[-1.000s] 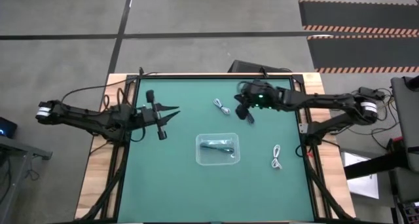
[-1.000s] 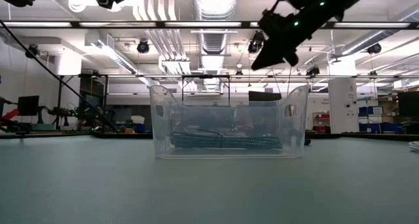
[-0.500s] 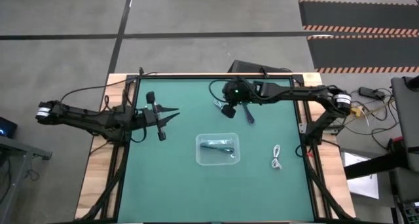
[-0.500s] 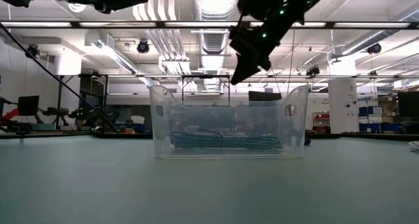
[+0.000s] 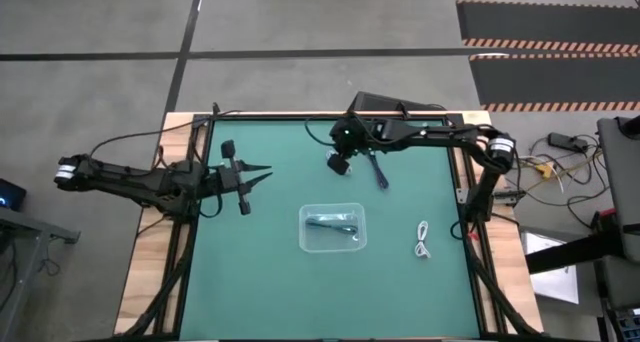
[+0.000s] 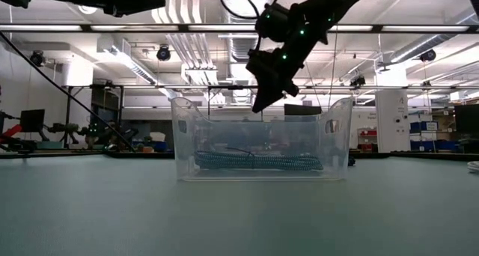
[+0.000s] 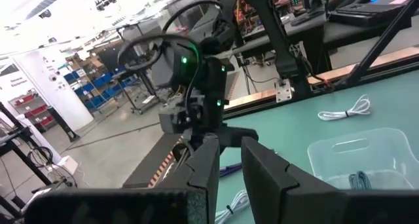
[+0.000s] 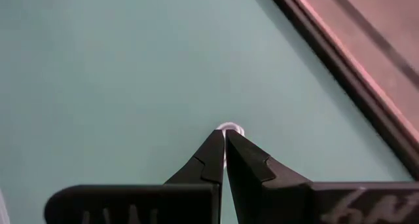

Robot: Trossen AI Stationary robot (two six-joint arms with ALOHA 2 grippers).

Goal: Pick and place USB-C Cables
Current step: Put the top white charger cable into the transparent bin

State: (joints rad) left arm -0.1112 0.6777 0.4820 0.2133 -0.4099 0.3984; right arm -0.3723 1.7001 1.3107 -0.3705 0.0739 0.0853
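Right gripper [image 5: 339,166] reaching over far part of green mat [image 5: 270,272], above a white cable [image 8: 229,129]; fingers [image 8: 236,160] pressed together at tips, nothing between them, only a small white loop showing just past tips in right wrist view. Seen in low view as hanging above table level, behind clear tray [image 6: 262,140], pointing down.

Left gripper [image 5: 247,177] hovering at left side of mat, well apart from tray; fingers [image 7: 262,171] a bit apart, nothing held.

Clear tray [image 5: 333,228] nearer front than right gripper, approx. mid mat, w/ one dark cable [image 5: 333,224] lying inside on bottom. Second white cable [image 5: 421,239] on mat, right of tray, well apart from both grippers. In left wrist view same cable [image 7: 345,110] lying beyond tray [image 7: 366,152].
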